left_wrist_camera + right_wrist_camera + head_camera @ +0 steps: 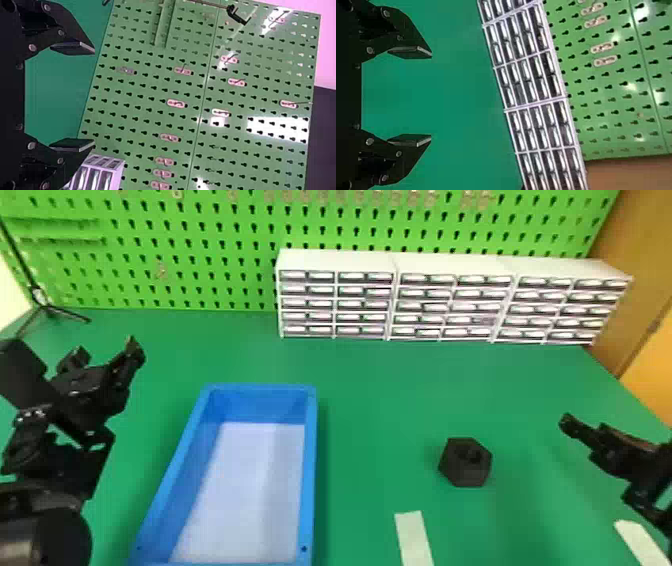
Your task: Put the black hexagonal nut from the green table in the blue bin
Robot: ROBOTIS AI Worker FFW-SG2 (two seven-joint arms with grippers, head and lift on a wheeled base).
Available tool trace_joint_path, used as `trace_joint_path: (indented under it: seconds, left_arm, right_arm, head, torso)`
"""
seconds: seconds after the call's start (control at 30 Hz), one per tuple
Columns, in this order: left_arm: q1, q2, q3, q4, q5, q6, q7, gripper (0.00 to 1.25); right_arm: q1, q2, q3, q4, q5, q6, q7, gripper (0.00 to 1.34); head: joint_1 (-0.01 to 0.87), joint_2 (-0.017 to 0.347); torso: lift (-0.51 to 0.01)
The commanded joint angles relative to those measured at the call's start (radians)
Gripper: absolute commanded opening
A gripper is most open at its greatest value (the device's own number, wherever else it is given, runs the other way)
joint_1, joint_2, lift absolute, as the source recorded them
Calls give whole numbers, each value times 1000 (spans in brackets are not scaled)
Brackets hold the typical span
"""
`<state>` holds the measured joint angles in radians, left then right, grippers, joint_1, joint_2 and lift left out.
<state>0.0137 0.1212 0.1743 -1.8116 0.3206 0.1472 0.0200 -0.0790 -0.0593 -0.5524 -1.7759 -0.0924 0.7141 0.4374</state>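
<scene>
The black hexagonal nut (465,463) is lying on the green desk (375,400) between the blue bin (310,440) and the right tool (431,96), which is hovering wide, presumably to straddle it. The left tool (94,97) is gaping too, likely idling because its partner is sitting nearer.

A green pegboard (210,232) is seen upright behind the green desk (375,390), hooks (183,71) mounted on it. White drawer cabinets (340,260) are lined along its foot. A black stand (45,308) is placed far left; orange-brown panelling (645,255) is seen right. Glare (277,126) is noted on the pegboard.
</scene>
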Motion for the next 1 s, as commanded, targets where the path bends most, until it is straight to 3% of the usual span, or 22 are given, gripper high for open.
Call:
trace_joint_path:
  seconds: [0.0, 0.17, 0.67, 0.97]
  left_arm:
    - [0, 0, 1, 0, 2, 0, 0, 816]
    - [0, 0, 1, 0, 2, 0, 0, 816]
    - [3, 0, 4, -3, 2, 0, 0, 816]
    - [9, 0, 8, -8, 2, 0, 0, 816]
  right_arm:
    - [5, -4, 37, -74, 17, 110, -32, 824]
    - [16, -10, 86, -177, 33, 245, -111, 824]
    - [25, -65, 183, -349, 46, 522, -193, 822]
    - [34, -102, 244, -413, -21, 648, -227, 822]
  head:
    - [692, 8]
    - [692, 8]
    - [692, 8]
    - [692, 8]
  torso:
    - [-97]
    - [-97]
    - [-97]
    - [-97]
